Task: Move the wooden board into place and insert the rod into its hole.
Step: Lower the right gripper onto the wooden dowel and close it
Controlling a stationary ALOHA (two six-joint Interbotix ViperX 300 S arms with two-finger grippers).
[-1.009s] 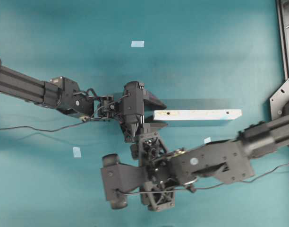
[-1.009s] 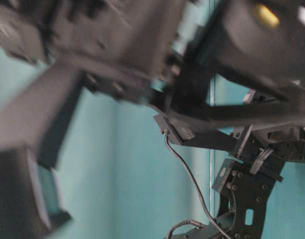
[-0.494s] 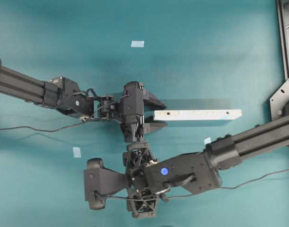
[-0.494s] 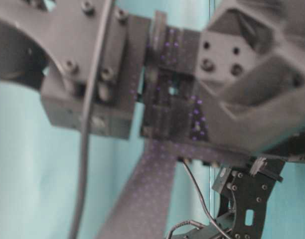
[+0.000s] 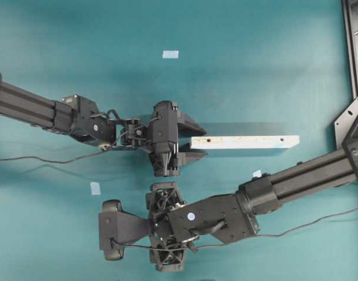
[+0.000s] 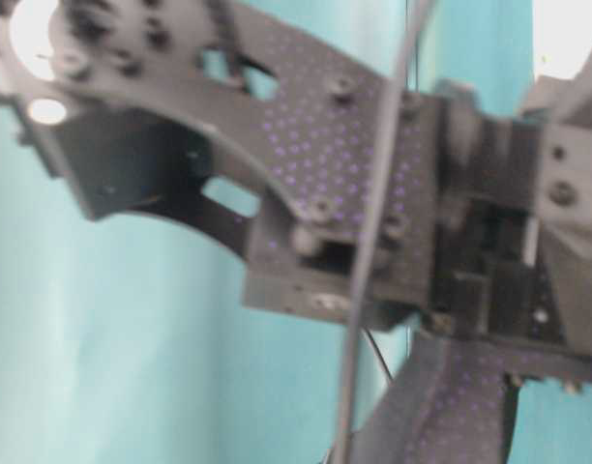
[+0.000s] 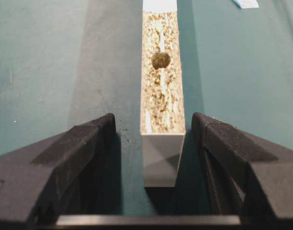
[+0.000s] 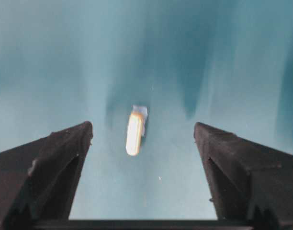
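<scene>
The wooden board (image 5: 243, 141) lies flat on the teal table, running left to right, with a dark hole (image 5: 209, 140) near its left end. My left gripper (image 5: 203, 141) is open around that end. In the left wrist view the board (image 7: 162, 96) ends between the two fingers with a gap on each side, and the hole (image 7: 161, 60) lies just ahead. In the right wrist view the rod (image 8: 134, 133) lies on the table, ahead of my open right gripper (image 8: 142, 126) and between its fingers. From overhead my right arm (image 5: 167, 225) hides the rod.
Light-blue tape squares sit on the table (image 5: 170, 54), (image 5: 95, 188), (image 5: 257, 173), and one lies behind the rod (image 8: 141, 112). A black frame (image 5: 351, 47) stands at the right edge. The blurred right arm (image 6: 354, 193) fills the table-level view.
My right arm has swung left and toward the table's near edge, away from the left gripper. The left arm and the board have not moved.
</scene>
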